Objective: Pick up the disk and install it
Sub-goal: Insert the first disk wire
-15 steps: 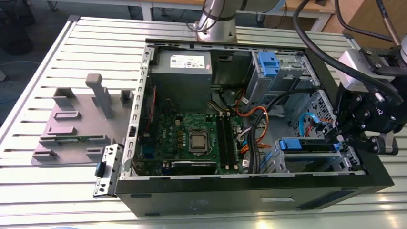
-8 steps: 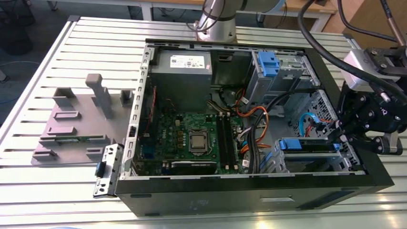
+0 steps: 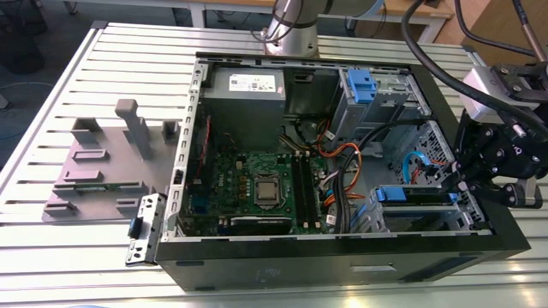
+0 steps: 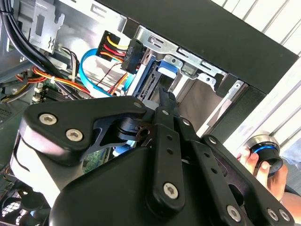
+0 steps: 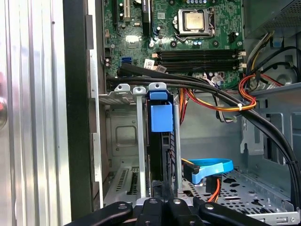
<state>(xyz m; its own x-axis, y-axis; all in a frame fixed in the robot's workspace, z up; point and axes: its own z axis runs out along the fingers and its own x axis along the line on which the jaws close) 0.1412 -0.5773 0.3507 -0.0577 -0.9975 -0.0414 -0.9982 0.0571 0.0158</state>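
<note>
Open PC case (image 3: 342,264) on the bench (image 3: 86,256). Motherboard (image 3: 256,186) in the middle, power supply (image 3: 248,90) at 12 o'clock, drive cage (image 3: 428,221) at 4 o'clock. The disk (image 3: 419,196) sits on edge in that cage. Its long axis runs 9-to-3 in the exterior view, with the blue tab (image 5: 161,117) end toward the board. A cable bundle (image 5: 211,94) crosses just beside the cage. End effector (image 4: 164,98) fingers are together at the disk's 3 o'clock end. Can't tell if they touch it.

Exterior above case (image 3: 299,264); wrist views close-in
</note>
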